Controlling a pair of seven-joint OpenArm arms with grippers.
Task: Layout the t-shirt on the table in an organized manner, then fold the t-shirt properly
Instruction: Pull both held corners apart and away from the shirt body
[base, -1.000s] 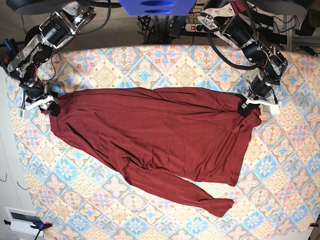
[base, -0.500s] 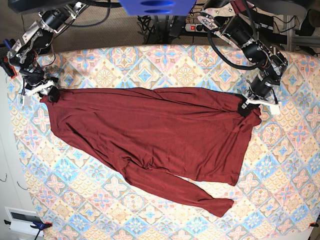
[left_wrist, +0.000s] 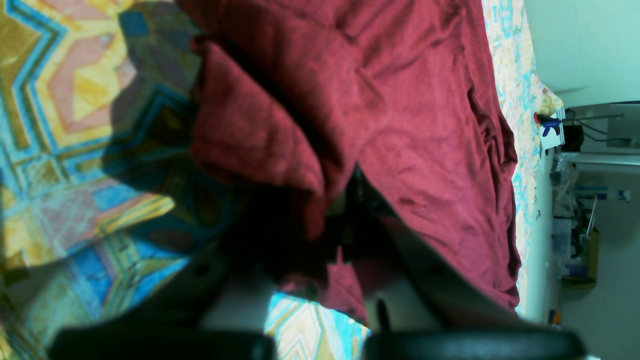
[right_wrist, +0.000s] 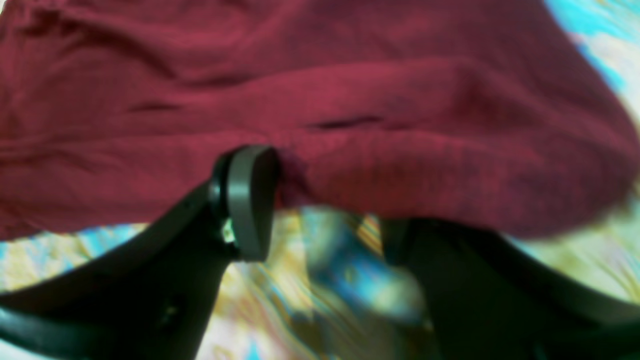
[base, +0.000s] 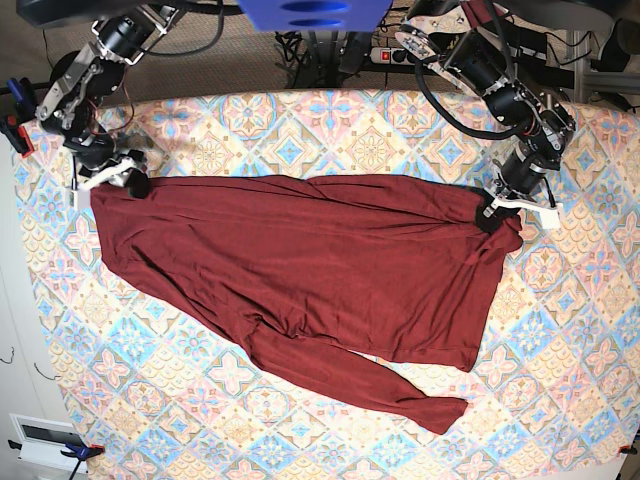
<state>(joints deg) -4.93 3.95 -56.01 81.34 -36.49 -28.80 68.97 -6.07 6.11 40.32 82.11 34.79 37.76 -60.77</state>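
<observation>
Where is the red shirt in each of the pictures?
Base view: the t-shirt lies spread across the middle of the table, one sleeve trailing toward the bottom right.
Left wrist view: it fills the upper middle and right, pinched in the left gripper.
Right wrist view: it fills the top half, above the right gripper.
Shared landmark: the diamond-patterned table cloth.

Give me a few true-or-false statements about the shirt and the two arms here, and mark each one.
1. The shirt is dark red and plain. True.
2. It is folded into a neat square. False: it lies spread out and wrinkled on the table, one sleeve trailing toward the near edge.
3. The left end effector is shut on the shirt. True.
4. The right end effector is clamped on the shirt. False: its jaws stand apart at the shirt's edge.
5. The table has a plain white top. False: it shows coloured tile patterns.
</observation>
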